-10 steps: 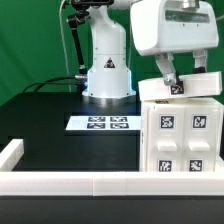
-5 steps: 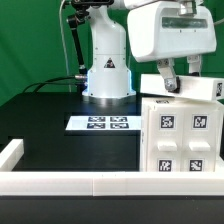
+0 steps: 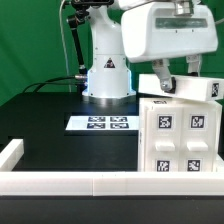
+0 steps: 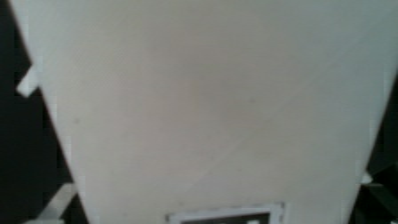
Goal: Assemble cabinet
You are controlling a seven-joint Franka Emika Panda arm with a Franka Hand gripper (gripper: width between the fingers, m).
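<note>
The cabinet, a big white box with black-and-white tags on its front, stands at the exterior view's right. My gripper is right above its top and is shut on a smaller flat white block. The block hangs tilted just over the cabinet's top edge, its left end higher. In the wrist view the block's white face fills almost the whole picture, with one tag at its edge. My fingertips do not show clearly there.
The marker board lies on the black table in front of the robot base. A low white border rail runs along the near edge, with a corner piece at the exterior view's left.
My gripper has gone down a little and shifted toward the exterior view's left. The held block is still tilted above the cabinet's top.
</note>
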